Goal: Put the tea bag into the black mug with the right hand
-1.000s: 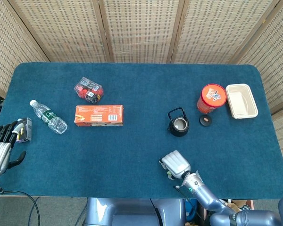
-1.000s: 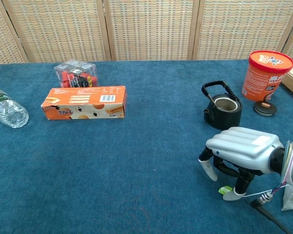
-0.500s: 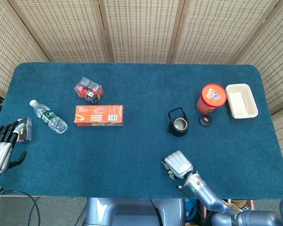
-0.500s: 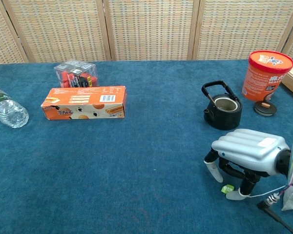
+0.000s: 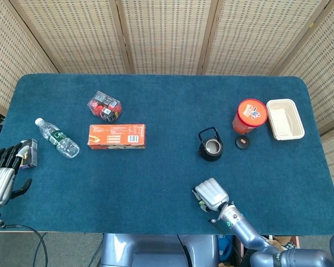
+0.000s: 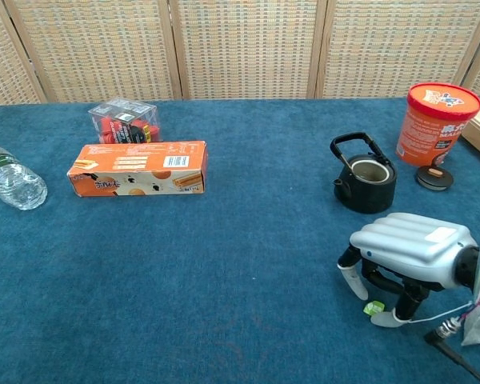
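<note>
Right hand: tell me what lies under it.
Under the right hand, a small green tag shows on the blue table by its fingertips. The tea bag itself can be made out beside the wrist; the palm does not cover it.

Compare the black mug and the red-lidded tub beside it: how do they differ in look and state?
The black mug is dark, squat and open-topped, its inside showing; the red-lidded tub is orange, taller and closed by its lid. The mug has a looped handle arching behind its rim; the tub has none. The mug stands nearer the right hand. Both stand upright on the blue table.
</note>
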`<move>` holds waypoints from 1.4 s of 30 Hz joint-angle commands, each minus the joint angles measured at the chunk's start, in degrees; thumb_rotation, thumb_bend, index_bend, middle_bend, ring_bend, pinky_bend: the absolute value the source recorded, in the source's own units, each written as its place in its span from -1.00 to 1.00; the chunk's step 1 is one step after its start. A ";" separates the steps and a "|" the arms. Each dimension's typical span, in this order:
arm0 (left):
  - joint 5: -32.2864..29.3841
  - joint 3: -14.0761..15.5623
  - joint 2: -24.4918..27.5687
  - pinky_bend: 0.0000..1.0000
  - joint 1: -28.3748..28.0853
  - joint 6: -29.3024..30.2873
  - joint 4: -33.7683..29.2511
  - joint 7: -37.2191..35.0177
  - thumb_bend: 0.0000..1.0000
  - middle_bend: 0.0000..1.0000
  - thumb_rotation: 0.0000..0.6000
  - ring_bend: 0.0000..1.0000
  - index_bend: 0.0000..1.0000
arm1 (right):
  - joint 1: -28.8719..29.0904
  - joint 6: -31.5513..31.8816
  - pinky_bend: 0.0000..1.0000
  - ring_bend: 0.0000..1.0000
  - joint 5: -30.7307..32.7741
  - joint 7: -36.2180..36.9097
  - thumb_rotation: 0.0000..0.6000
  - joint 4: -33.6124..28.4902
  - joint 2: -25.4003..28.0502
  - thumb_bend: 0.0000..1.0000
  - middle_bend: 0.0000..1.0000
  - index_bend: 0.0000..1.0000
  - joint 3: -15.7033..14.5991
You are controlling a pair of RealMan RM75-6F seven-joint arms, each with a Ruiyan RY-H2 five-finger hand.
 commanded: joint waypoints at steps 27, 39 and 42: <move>-0.30 -0.03 -0.28 -1.00 -0.32 -0.63 0.55 -0.17 -0.25 -1.00 1.00 -1.00 -1.00 | 0.39 -0.20 0.98 0.91 1.02 0.18 1.00 0.66 -0.14 -0.03 0.80 0.21 0.41; -0.40 0.03 -0.32 -1.00 -0.38 -0.83 0.69 -0.30 -0.24 -1.00 1.00 -1.00 -1.00 | 0.59 -0.09 0.98 0.92 1.64 0.06 1.00 0.51 -0.13 0.02 0.80 0.23 0.59; -0.35 0.04 -0.31 -1.00 -0.41 -0.85 0.71 -0.34 -0.24 -1.00 1.00 -1.00 -1.00 | 0.62 0.00 0.98 0.92 1.64 0.11 1.00 0.44 -0.08 0.04 0.80 0.23 0.64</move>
